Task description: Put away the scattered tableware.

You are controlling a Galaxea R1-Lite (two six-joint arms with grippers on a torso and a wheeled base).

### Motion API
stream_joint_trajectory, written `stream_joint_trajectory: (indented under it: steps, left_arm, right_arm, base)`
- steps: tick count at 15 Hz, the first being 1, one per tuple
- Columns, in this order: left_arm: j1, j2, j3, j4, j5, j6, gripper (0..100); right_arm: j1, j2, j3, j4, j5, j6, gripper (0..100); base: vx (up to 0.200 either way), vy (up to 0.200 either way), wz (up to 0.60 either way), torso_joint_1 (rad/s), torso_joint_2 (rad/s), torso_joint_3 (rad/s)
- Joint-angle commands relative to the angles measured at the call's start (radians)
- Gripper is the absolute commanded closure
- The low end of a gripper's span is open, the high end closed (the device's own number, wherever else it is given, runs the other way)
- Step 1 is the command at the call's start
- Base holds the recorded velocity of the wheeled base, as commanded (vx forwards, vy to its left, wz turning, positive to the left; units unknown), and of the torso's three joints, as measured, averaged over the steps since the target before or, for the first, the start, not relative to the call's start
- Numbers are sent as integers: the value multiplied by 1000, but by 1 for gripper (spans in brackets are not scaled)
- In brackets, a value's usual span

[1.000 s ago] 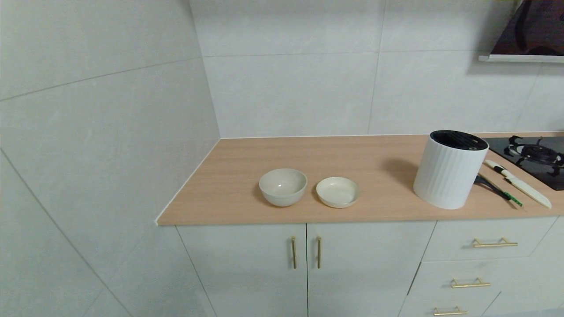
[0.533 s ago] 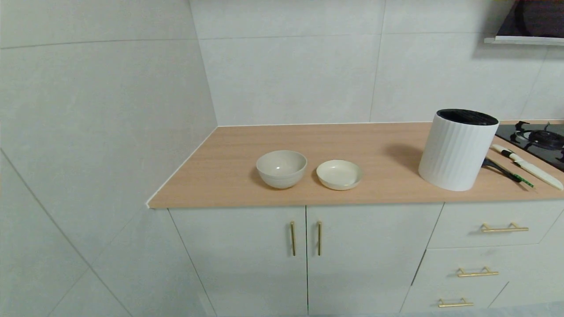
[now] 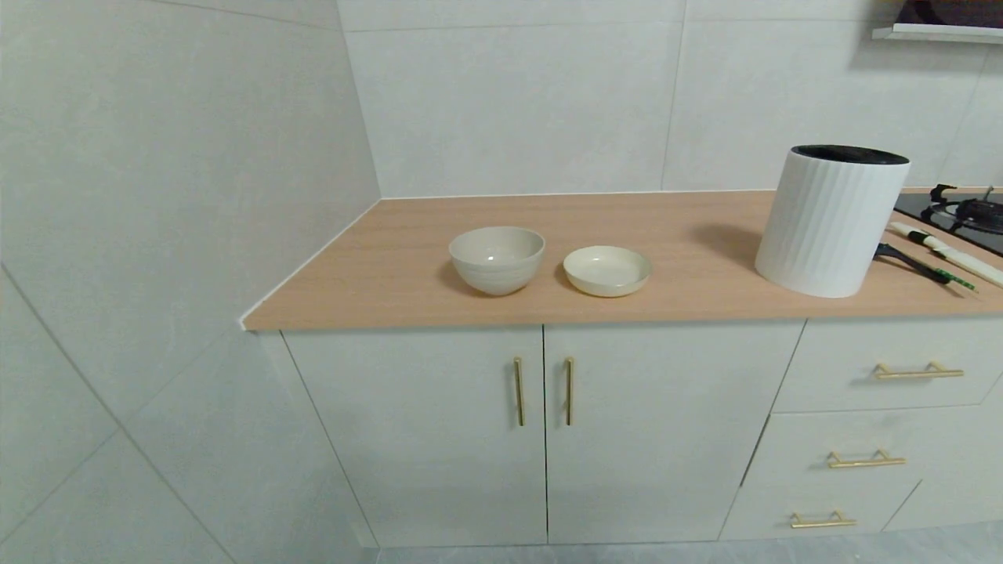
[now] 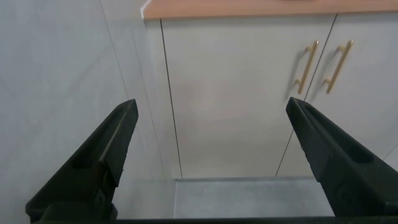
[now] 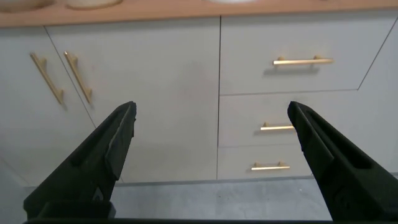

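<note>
While the left end effector [image 4: 210, 134] and right end effector [image 5: 211, 134] hung low before the cabinet doors [image 3: 439, 439], both spread wide and gripping nothing, the bowl [image 3: 497, 258] and shallow dish [image 3: 607, 270] sat just beside each other on the counter [image 3: 689, 227]. Ribbed white holder [image 3: 831, 221] stood well right of them.
</note>
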State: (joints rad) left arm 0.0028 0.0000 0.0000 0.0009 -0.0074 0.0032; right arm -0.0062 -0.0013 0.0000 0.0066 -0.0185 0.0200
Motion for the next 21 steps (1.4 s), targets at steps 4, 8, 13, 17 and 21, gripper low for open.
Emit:
stream_joint_trajectory:
  steps: [4,8,13,17,21]
  left_arm:
    - [0,2,0,1,0,0,0]
    - [0,2,0,1,0,0,0]
    - [0,2,0,1,0,0,0]
    - [0,2,0,1,0,0,0]
    - [0,2,0,1,0,0,0]
  right_arm:
    - [0,1,0,1,0,0,0]
    - [0,1,0,0,0,0,0]
    - [0,1,0,0,0,0,0]
    - [-1,1,0,0,0,0,0]
    - [0,1,0,0,0,0,0]
  base:
    - [0,0,0,-189,478,284]
    - [0,0,0,-172,470,295]
    - [0,0,0,-138,449,311]
    - [0,0,0,-35,129,92]
    - [0,0,0,0,0,0]
